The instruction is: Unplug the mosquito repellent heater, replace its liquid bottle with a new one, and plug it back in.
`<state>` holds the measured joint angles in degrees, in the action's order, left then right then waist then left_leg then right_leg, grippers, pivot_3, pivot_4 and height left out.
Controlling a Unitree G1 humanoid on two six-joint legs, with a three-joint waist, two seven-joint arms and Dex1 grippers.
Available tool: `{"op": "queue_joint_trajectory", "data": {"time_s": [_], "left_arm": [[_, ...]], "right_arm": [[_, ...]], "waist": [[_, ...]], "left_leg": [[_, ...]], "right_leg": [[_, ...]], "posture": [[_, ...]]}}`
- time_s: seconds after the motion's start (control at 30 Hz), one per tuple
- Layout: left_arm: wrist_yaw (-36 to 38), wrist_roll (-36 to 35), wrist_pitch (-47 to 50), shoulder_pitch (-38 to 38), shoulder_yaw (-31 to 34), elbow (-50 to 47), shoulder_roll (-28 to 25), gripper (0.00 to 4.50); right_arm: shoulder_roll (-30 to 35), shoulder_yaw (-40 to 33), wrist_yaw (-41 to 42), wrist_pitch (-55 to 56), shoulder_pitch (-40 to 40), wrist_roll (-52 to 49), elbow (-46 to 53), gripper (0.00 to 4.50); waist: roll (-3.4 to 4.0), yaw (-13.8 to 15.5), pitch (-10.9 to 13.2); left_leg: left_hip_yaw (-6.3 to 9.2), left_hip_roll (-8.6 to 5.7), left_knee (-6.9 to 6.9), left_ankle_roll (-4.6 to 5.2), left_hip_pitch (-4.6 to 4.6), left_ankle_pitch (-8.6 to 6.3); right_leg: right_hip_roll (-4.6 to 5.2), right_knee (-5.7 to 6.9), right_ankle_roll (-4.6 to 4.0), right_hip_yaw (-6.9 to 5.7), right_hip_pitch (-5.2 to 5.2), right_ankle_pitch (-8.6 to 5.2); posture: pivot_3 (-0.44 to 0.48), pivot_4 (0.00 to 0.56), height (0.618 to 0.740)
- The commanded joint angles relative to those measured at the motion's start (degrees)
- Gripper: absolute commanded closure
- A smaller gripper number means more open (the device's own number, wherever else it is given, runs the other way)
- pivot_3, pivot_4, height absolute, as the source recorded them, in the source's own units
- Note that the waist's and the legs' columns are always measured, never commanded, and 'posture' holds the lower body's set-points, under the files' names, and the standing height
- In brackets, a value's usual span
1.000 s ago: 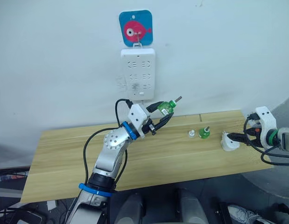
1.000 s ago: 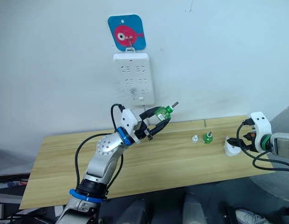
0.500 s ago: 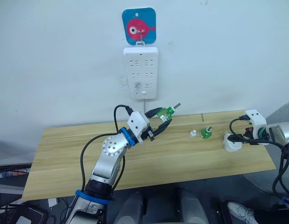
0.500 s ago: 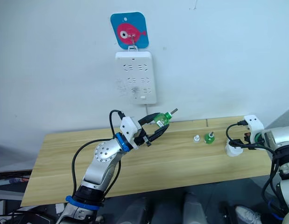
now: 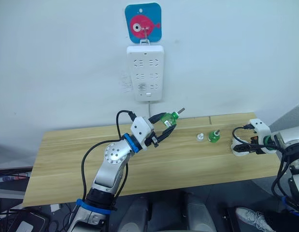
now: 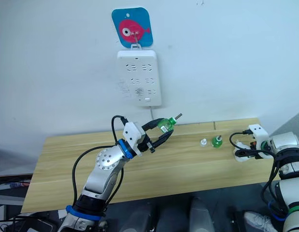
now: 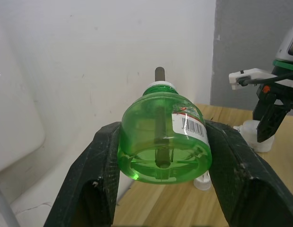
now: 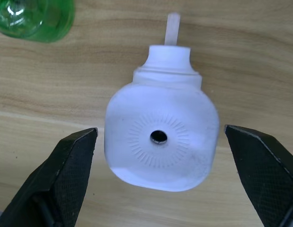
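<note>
- The left tool point(image 5: 164, 126) is hovering above the back part of the wooden surface point(image 5: 67, 164), and its two black fingers point(image 7: 96, 175) are clamping a green liquid bottle point(image 7: 164, 142) between them.
- This bottle is lying tilted in the grip, with its white collar and dark wick pointing away from the arm toward the white wall point(image 5: 67, 72).
- A white barcode label is showing on the side of the held bottle.
- The mosquito repellent heater point(image 8: 161, 137) is sitting on the surface near its right end, unplugged, with its round face and central hole turned toward the right wrist camera.
- The right tool point(image 8: 160, 177) is holding its fingers wide apart, one on each side of the heater, and neither finger is touching it.
- A second green bottle point(image 5: 213, 137) is standing upright on the surface, near the heater on its left.
- A small white cap point(image 5: 199, 138) is sitting on the surface just beside that second bottle, on its left.
- A tall white power strip point(image 5: 145, 72) is hanging on the wall above the surface, below a blue tag with a pink fish point(image 5: 143, 22).
- A thin cord is running down from the bottom of the strip toward the surface.
</note>
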<state>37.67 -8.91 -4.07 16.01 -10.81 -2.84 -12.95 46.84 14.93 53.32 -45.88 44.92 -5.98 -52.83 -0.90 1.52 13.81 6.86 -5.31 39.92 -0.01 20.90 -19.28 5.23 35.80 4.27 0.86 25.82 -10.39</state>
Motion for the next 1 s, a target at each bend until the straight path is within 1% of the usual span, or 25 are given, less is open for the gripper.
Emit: {"op": "queue_joint_trajectory", "data": {"time_s": [0.03,0.13,0.3,0.37,0.43,0.47,0.57,0.63,0.7,0.83,0.9,0.93,1.0], "left_arm": [[0.14,-0.81,-0.17,-0.23,0.2,-3.64,-0.35,2.23],[0.34,-1.05,0.44,-0.26,0.15,-4.05,-0.64,2.23],[0.26,-1.0,1.32,-0.71,-0.43,-5.12,-0.34,2.23],[0.3,-0.96,1.42,-0.87,-0.59,-5.27,-0.23,2.23],[0.32,-0.97,1.57,-0.71,-0.58,-5.14,-0.12,2.23],[0.35,-0.98,1.63,-0.62,-0.56,-5.08,-0.07,2.23],[1.04,-1.14,1.46,-0.42,-0.85,-4.5,0.08,2.23],[1.32,-1.14,1.39,-0.29,-0.87,-4.26,0.16,2.23],[2.76,-1.96,1.58,-0.55,-0.69,-4.73,-0.6,2.23],[7.09,-4.83,2.46,-1.53,-0.22,-6.02,-2.96,2.23],[10.43,-6.31,1.43,-1.52,-0.36,-6.49,-4.7,2.23],[11.98,-6.89,0.73,-1.16,-0.53,-6.26,-5.2,2.23],[13.89,-7.48,-0.31,-0.33,-0.77,-5.42,-5.53,2.23]], "right_arm": [[0.09,-0.92,1.47,2.33,1.73,2.1,-2.14,0.01],[-0.38,-1.2,2.18,5.19,2.04,3.36,-3.89,0.01],[-0.65,-1.77,3.63,6.0,2.52,4.49,-5.93,0.01],[-0.6,-2.29,3.36,7.16,2.37,4.85,-6.46,0.37],[-0.66,-3.26,3.07,7.28,2.46,4.75,-6.91,0.84],[-0.54,-3.62,3.26,7.18,2.5,4.78,-6.75,1.29],[0.2,-4.47,4.52,6.31,2.49,4.77,-5.79,1.53],[0.82,-5.07,5.0,5.73,2.67,4.58,-5.38,1.53],[3.1,-6.78,5.55,3.28,3.82,3.78,-3.67,1.53],[9.28,-7.11,12.68,-1.91,2.01,2.23,6.72,1.53],[15.69,-8.29,17.71,-2.2,-2.78,0.2,18.1,1.53],[18.28,-9.9,19.93,-4.29,-5.24,-2.16,24.2,1.53],[20.0,-13.3,22.09,-11.52,-7.64,-7.59,31.94,1.53]], "waist": [[0.0,-0.02,0.02],[-0.01,0.01,0.04],[-0.01,0.01,0.05],[-0.01,0.01,0.05],[-0.01,0.01,0.05],[-0.01,0.01,0.05],[-0.02,-0.04,0.12],[-0.01,-0.02,0.13],[0.0,0.02,0.13],[0.09,0.1,0.17],[0.1,0.16,0.17],[0.12,0.21,0.17],[0.17,0.45,0.15]], "left_leg": [[0.0,0.0,0.0,0.0,0.0,0.0],[0.01,0.0,0.0,-0.01,0.0,0.0],[0.01,-0.01,0.0,-0.01,0.01,0.0],[0.01,-0.01,-0.01,-0.01,0.01,0.0],[0.01,-0.01,-0.01,-0.01,0.01,0.0],[0.01,-0.01,-0.01,-0.01,0.01,0.0],[0.03,0.0,-0.02,-0.02,0.0,0.0],[0.02,-0.02,-0.02,-0.02,0.05,0.0],[0.03,-0.03,-0.02,-0.02,0.06,0.0],[0.01,-0.05,-0.02,-0.02,0.18,0.0],[0.04,-0.03,-0.03,-0.03,0.23,0.0],[0.06,-0.01,-0.04,-0.03,0.32,0.0],[0.14,-0.01,-0.05,-0.03,0.39,-0.01]], "right_leg": [[0.0,0.0,0.0,0.0,0.01,0.0],[0.0,-0.01,0.0,-0.01,0.01,0.0],[0.0,-0.01,0.0,0.0,0.01,0.0],[0.0,-0.01,0.0,0.0,0.01,0.0],[0.0,-0.01,0.0,0.0,0.01,0.0],[0.0,-0.01,0.0,0.0,0.01,0.0],[-0.01,-0.01,0.0,-0.01,0.01,0.0],[0.0,-0.02,0.0,0.0,0.06,0.0],[0.02,-0.04,0.0,0.0,0.06,0.0],[0.04,-0.01,0.0,0.01,0.21,0.0],[0.03,-0.01,0.0,-0.03,0.25,0.0],[0.02,-0.02,0.0,-0.06,0.32,0.0],[0.02,-0.08,0.0,-0.14,0.35,0.0]], "posture": [[0.132,0.285,0.74],[0.133,0.286,0.74],[0.13,0.282,0.74],[0.128,0.281,0.74],[0.128,0.281,0.74],[0.128,0.281,0.74],[0.117,0.27,0.74],[0.115,0.267,0.74],[0.124,0.264,0.74],[0.125,0.26,0.74],[0.13,0.259,0.74],[0.131,0.254,0.74],[0.119,0.251,0.74]]}}
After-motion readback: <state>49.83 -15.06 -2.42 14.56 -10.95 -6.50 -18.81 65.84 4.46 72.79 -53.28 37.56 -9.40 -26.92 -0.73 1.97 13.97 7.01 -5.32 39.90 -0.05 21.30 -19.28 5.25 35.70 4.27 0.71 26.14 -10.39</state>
